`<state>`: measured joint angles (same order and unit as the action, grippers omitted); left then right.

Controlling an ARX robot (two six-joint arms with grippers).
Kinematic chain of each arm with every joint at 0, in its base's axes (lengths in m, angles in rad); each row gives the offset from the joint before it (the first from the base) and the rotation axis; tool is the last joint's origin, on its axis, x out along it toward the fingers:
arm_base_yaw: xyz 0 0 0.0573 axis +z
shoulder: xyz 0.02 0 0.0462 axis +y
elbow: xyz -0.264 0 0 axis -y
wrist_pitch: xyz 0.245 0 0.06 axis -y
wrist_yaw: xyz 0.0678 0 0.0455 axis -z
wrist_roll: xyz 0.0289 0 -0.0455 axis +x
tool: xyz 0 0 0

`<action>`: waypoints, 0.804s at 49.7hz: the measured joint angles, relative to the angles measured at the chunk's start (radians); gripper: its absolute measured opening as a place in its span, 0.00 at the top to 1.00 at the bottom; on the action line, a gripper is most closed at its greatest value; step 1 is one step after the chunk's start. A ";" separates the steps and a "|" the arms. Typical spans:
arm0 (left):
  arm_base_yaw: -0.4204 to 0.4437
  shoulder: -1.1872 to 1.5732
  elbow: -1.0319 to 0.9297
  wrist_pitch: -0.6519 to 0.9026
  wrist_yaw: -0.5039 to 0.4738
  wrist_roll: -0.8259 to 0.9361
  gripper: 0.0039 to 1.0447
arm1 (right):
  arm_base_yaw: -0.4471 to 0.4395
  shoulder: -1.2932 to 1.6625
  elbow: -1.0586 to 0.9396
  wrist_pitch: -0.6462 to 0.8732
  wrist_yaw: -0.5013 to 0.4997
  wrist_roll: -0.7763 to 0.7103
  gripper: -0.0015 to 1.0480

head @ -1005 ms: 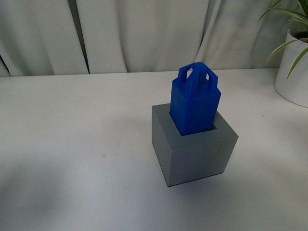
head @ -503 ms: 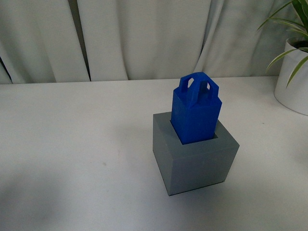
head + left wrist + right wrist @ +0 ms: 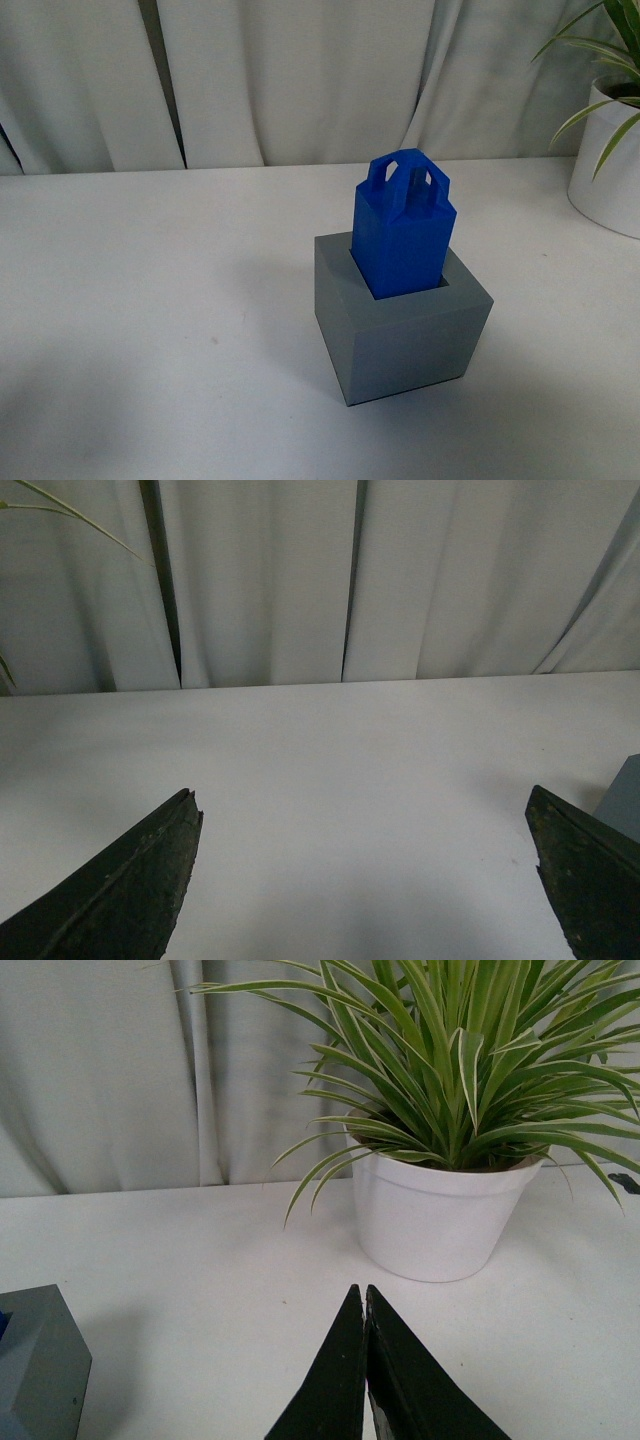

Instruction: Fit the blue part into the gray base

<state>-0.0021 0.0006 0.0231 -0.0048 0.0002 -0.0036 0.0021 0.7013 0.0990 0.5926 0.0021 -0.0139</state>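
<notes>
In the front view the white table [image 3: 150, 300] is backed by pale curtains [image 3: 300, 80]. Right of centre stands the gray base [image 3: 405, 330], one corner turned toward the camera. The blue part [image 3: 402, 240] sits upright in the base's square recess, its lower end hidden inside and its looped handle with cut-out holes uppermost. At the far right edge is a white pot [image 3: 605, 165] with striped green leaves, well apart from the base. Neither arm appears in this view.

The left gripper [image 3: 365, 870] has its dark fingers [image 3: 130, 890] spread wide over bare table, holding nothing. The right gripper [image 3: 365, 1360] has its fingers pressed together, empty, near the potted plant [image 3: 440, 1210]. No writing or labels can be read on anything.
</notes>
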 joint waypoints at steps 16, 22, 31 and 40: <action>0.000 0.000 0.000 0.000 0.000 0.000 0.06 | 0.000 -0.144 -0.047 -0.095 -0.003 0.001 0.98; 0.000 0.000 0.000 0.000 0.000 0.000 0.06 | -0.001 -0.194 -0.062 -0.128 -0.004 0.001 0.98; 0.000 0.000 0.000 0.000 0.000 0.000 0.06 | -0.001 -0.278 -0.094 -0.172 -0.003 0.002 0.98; 0.000 0.000 0.000 0.000 0.000 0.000 0.06 | -0.001 -0.377 -0.094 -0.267 -0.003 0.002 0.98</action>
<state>-0.0021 0.0006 0.0231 -0.0048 -0.0002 -0.0036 0.0013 0.3248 0.0048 0.3260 -0.0013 -0.0124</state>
